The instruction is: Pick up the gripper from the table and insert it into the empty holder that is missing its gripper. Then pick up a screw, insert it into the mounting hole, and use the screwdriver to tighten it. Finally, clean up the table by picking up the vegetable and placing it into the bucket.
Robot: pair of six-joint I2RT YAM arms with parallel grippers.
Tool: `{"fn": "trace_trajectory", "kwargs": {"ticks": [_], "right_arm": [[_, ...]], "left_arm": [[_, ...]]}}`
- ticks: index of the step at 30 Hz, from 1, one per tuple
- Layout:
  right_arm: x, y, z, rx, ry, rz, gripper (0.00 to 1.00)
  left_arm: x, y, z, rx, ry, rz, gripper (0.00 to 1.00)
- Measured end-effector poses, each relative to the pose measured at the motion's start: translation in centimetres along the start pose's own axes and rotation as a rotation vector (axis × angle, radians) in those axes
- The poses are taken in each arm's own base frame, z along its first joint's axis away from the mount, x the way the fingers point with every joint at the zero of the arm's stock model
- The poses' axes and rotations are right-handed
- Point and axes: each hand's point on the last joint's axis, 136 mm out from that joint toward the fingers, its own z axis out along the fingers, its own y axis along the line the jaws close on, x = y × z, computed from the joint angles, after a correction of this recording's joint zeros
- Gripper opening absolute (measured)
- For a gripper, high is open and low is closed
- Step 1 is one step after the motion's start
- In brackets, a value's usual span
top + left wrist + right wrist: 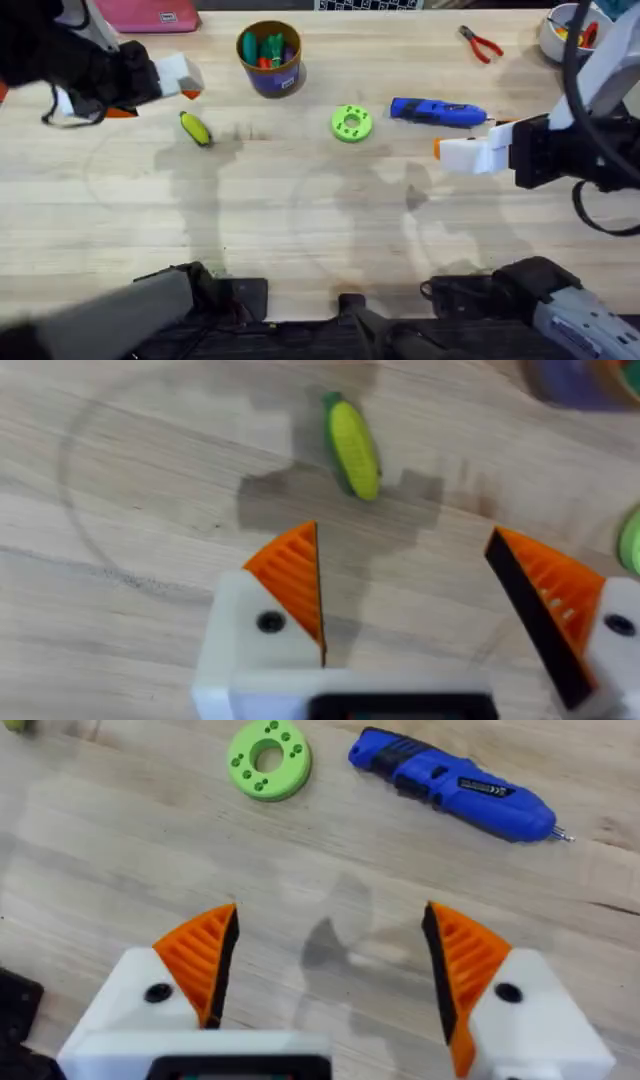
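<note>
There is one yellow vegetable (195, 129), one blue screwdriver (437, 112) and one green ring (351, 123). There is one bucket (270, 58), one pair of red pliers (481, 44) and one white bowl (560, 35).

screwdriver (452, 785) beside green ring (268, 759), fingers (200, 957) spread above table (330, 870)

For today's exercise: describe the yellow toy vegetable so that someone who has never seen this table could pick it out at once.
On the pale plank wooden table, look toward its far left part, near the round orange-rimmed, blue-banded bucket. The small elongated yellow toy vegetable with a green end lies alone on bare wood, while other toy pieces sit inside the bucket.
</note>
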Motion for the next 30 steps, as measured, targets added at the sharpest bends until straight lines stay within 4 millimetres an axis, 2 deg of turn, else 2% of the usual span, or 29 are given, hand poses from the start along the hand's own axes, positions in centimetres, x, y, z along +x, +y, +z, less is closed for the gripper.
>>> {"fn": "trace_trajectory", "kwargs": {"ticks": [4,9,13,16,20,24,27,30], "right_arm": [[0.0,0.0,0.0,0.0,0.0,0.0,0.994],[0.0,0.0,0.0,0.0,0.0,0.0,0.994],[0.0,0.0,0.0,0.0,0.0,0.0,0.992],[0.0,0.0,0.0,0.0,0.0,0.0,0.994],[0.0,0.0,0.0,0.0,0.0,0.0,0.994],[0.0,0.0,0.0,0.0,0.0,0.0,0.994],[0.0,0.0,0.0,0.0,0.0,0.0,0.994],[0.0,0.0,0.0,0.0,0.0,0.0,0.994]], "left_arm": [[-1.3,1.3,3.2,-0.047,0.114,-0.082,0.985],[-2.1,1.3,7.3,-0.076,0.23,-0.177,0.985],[-1.1,1.0,10.6,-0.103,0.318,-0.237,0.985],[0.0,1.1,12.3,-0.13,0.373,-0.289,0.985],[0.5,2.0,13.5,-0.17,0.4,-0.343,0.986],[0.5,2.8,13.6,-0.215,0.392,-0.356,0.991],[0.4,3.0,13.7,-0.227,0.384,-0.356,0.915],[0.2,3.2,13.8,-0.236,0.376,-0.353,0.892]]}}
